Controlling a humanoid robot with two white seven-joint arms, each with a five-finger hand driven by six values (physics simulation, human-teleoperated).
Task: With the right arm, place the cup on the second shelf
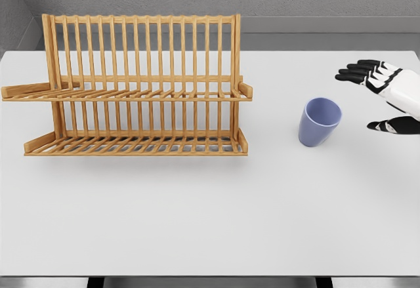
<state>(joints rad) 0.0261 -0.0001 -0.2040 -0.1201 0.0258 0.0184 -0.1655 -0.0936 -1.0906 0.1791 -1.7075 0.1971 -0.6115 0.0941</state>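
Cup: I'm judging the small blue handleless cup (319, 122) light, rigid, smooth.
Grip: I'm planning on wrapping its sidewall.
Right hand (387, 98): fingers spreading, holding nothing, beside it.

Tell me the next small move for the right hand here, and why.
Probably slide the right hand leftward to close around the blue cup. Its fingers are spread and empty, and the cup stands upright on the table, apart from the wooden rack.

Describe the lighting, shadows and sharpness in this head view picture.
Head view: even, soft lighting, no glare on the white table; only faint shadows under the wooden rack and blue cup; everything sharp, including the open right robot hand.
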